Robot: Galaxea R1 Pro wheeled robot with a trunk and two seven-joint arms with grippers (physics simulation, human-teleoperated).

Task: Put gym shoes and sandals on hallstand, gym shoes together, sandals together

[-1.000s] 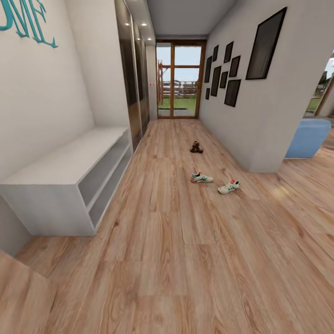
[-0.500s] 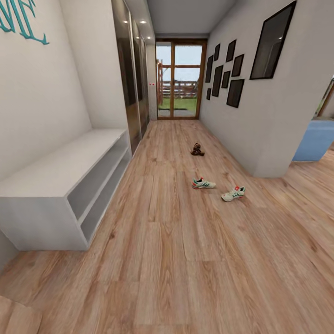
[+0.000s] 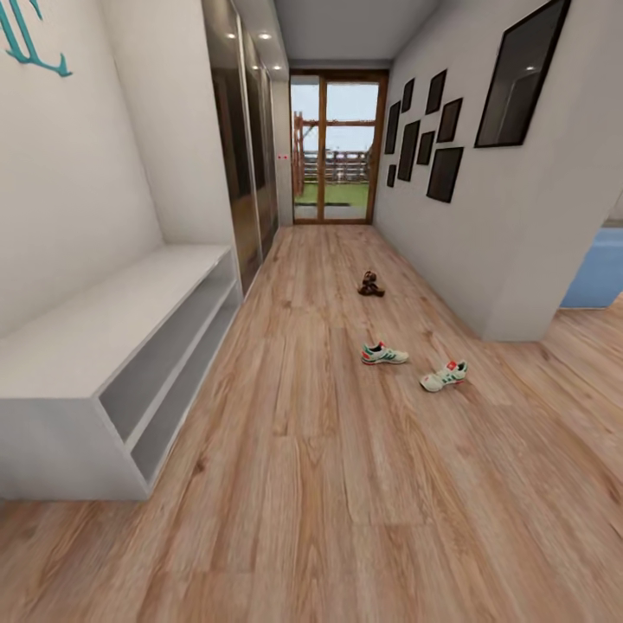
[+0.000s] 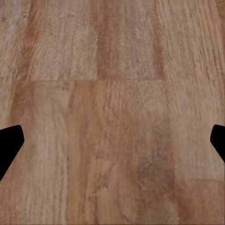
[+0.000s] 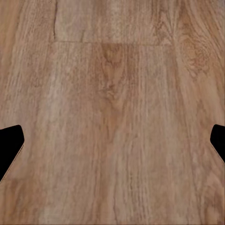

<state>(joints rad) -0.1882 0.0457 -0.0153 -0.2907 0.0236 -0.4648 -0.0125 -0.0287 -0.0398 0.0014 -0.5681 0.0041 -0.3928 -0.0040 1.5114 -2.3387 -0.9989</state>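
Both gym shoes [image 3: 385, 355] [image 3: 444, 376] lie mid-frame on the floor [image 3: 329, 484], sandals [image 3: 371, 285] beyond, rack [image 3: 95, 346] at left; left fingers [image 4: 10, 145] and right fingers [image 5: 10, 146] spread open, empty; approach squarely, stop short.

- Two cream-white low sneakers with green stripes and red-orange tabs lay on the floor: one [image 3: 384, 354], the other [image 3: 444, 376].
- One dark brown sandal heap [image 3: 371, 285] lay further down; the count within it could not be told.
- One pale grey-white shoe rack [image 3: 104, 329] had two open shelves.
- Nine black-framed wall pictures [image 3: 445, 174] hung there.
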